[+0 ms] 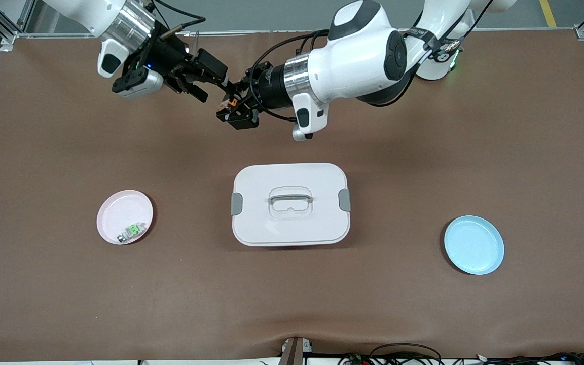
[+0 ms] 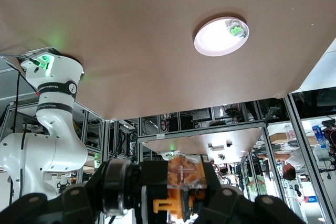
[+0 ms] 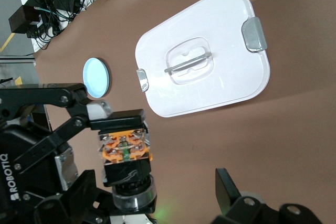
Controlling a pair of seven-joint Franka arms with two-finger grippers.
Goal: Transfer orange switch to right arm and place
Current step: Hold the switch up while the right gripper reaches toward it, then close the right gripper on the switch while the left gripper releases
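The orange switch [image 1: 228, 104], a small black block with an orange middle, is gripped in my left gripper [image 1: 234, 112], up in the air over the bare table toward the robots' side of the white box. In the left wrist view the switch [image 2: 181, 179] sits between the left gripper's dark fingers. My right gripper [image 1: 215, 85] is open right beside it. In the right wrist view the switch [image 3: 126, 148] hangs between the spread fingers of my right gripper [image 3: 157, 184], close to one finger [image 3: 89, 182] and well apart from its partner.
A white lidded box [image 1: 291, 230] with grey clips stands mid-table. A pink plate [image 1: 114, 208] holding a small green-and-white piece [image 1: 132, 231] lies toward the right arm's end. A light blue plate [image 1: 474, 245] lies toward the left arm's end.
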